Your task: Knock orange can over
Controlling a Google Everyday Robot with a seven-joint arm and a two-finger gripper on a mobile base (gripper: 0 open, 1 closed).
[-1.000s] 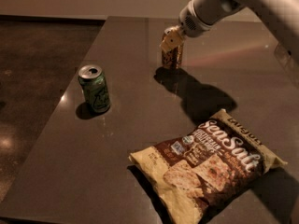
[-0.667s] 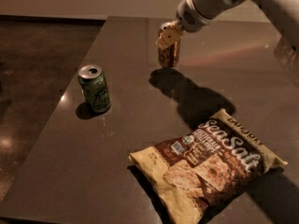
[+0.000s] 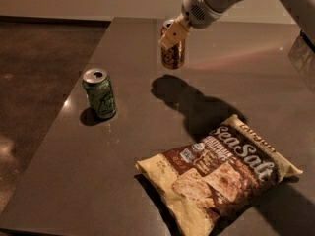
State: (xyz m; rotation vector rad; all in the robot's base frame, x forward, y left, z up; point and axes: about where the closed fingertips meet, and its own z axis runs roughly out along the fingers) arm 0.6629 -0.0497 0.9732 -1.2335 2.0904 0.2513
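Where the camera view reaches 12 o'clock, item one: orange can (image 3: 173, 57), a small aluminium cylinder with orange-gold skin and dark lettering, upright, its top partly hidden. Gripper (image 3: 173, 35), tan, on a white rounded arm (image 3: 216, 1), overlaps the can's upper rim; it is closed and holds the can. Table (image 3: 123, 181): dark, smooth, faintly glossy slab. Green can (image 3: 100, 93), silver-topped, upright, at 9 o'clock. Crinkled snack bag (image 3: 219, 173), lying flat, at 5 o'clock.

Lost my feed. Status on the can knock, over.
Pincer at top of small orange-gold aluminium can. Can upright, not over yet. Green aluminium can stands apart, not in the way.
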